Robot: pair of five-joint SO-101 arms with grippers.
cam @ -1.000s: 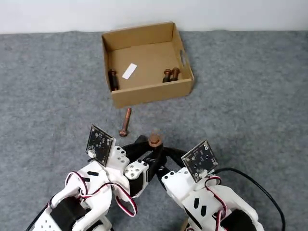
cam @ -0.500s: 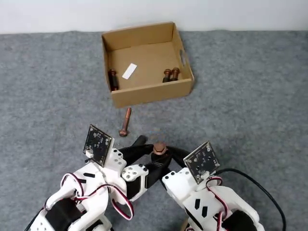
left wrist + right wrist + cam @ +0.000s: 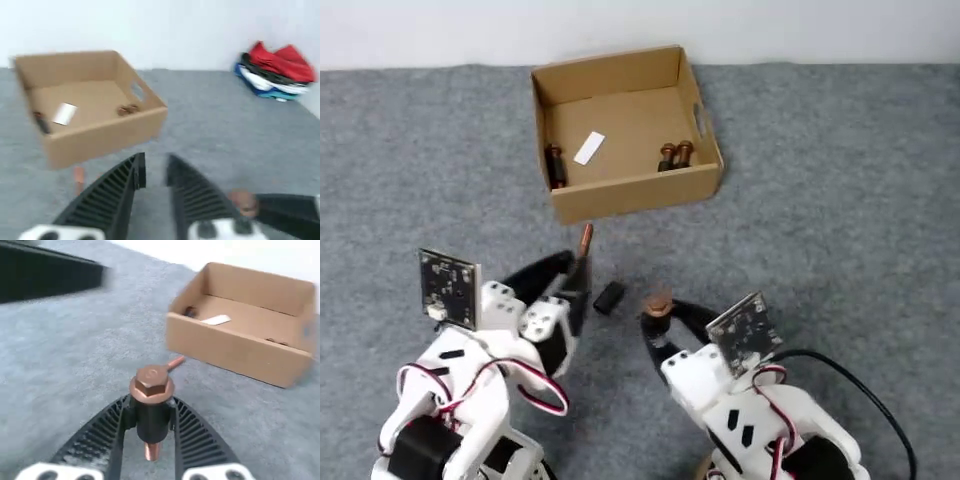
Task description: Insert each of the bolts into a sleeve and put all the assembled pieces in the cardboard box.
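Observation:
My right gripper (image 3: 661,318) (image 3: 151,412) is shut on a copper bolt (image 3: 657,300) (image 3: 151,383) that sits in a black sleeve, held upright above the carpet. My left gripper (image 3: 575,275) (image 3: 156,164) stands open with nothing between its fingers, left of the right one. A loose bolt (image 3: 585,239) (image 3: 175,361) (image 3: 78,175) lies on the carpet in front of the cardboard box (image 3: 632,196) (image 3: 105,132) (image 3: 235,352), partly hidden by the left fingers. A loose black sleeve (image 3: 609,297) lies between the two grippers. Assembled pieces (image 3: 675,155) lie inside the box.
A white slip of paper (image 3: 589,148) lies on the box floor. The grey carpet (image 3: 840,200) stretches open to the right of the box. A pile of folded clothes (image 3: 274,70) lies far off against the white wall.
The left arm has swung left and away from the right gripper, uncovering the loose black sleeve. The right gripper keeps the sleeved bolt and has barely shifted.

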